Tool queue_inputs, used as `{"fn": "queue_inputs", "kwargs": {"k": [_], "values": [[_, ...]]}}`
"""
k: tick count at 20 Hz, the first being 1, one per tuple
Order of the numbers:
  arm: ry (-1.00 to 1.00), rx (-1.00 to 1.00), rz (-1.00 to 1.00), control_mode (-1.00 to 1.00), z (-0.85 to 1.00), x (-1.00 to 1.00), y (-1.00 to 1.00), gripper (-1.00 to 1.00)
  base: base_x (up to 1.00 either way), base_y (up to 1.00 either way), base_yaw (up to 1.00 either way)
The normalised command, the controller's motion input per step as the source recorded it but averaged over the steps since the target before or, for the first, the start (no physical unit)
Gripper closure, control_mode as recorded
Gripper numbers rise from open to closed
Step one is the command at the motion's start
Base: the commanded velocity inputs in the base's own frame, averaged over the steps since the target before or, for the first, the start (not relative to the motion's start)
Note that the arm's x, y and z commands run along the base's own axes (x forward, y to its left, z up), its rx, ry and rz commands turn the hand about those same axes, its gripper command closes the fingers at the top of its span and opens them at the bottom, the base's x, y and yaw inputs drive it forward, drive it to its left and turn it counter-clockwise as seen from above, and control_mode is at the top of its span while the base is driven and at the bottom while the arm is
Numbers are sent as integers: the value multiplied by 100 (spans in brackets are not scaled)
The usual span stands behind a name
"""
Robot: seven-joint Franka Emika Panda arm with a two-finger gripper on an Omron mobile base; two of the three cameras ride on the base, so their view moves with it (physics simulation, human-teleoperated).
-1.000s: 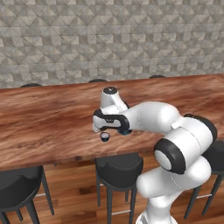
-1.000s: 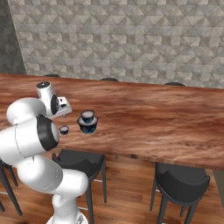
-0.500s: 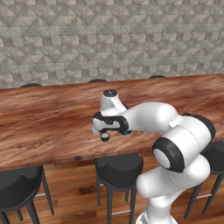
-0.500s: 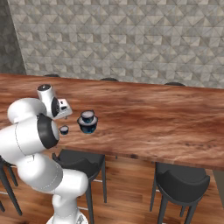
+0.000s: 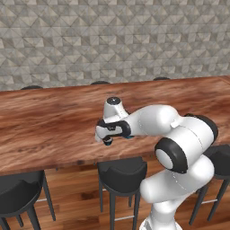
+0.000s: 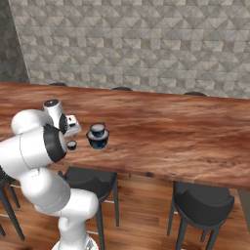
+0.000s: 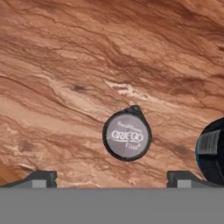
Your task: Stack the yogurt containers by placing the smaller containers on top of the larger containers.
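As we look down along the hand, we see the tiny cup [image 7: 127,135] standing on the wooden bench [image 7: 87,52], its pale lid printed with lettering and ringed by a dark rim. The two fingers [image 7: 112,177] stand wide apart at the bottom of that view, one tip [image 7: 39,178] at the left and the other at the right, and they grip nothing; the tiny cup sits in line with the gap between them, apart from both tips. At the right edge of the same view we catch the dark side of a bigger cup [image 7: 212,151], cut off by the frame.

From the right base view we see the tiny cup [image 6: 72,145] near the front edge of the bench [image 6: 161,132], just below the white hand. Beside it, well clear, stands the widest cup [image 6: 98,140] with the medium cup [image 6: 98,130] resting on its lid, both upright.

From the left base view the hand hangs low over the bench [image 5: 49,121], and we see the tiny cup [image 5: 108,142] just under it. Dark stools [image 5: 122,170] stand along the front of the bench on a wooden floor, and a grey patterned wall [image 5: 112,40] rises behind.
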Motion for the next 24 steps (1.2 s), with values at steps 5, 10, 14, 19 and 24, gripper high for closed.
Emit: {"fn": "queue_inputs", "kwargs": {"k": [5, 10, 14, 19, 24], "values": [[0, 0, 0, -100, -25, 1, 0, -100, 0, 0, 0], [0, 0, 0, -100, -26, 1, 0, -100, 0, 0, 0], [0, 0, 0, -100, -4, 11, 0, -100, 0, 0, 0], [0, 0, 0, -100, 0, 16, 0, -100, 0, 0, 0], [0, 0, 0, -100, 0, 16, 0, -100, 0, 0, 0]]}}
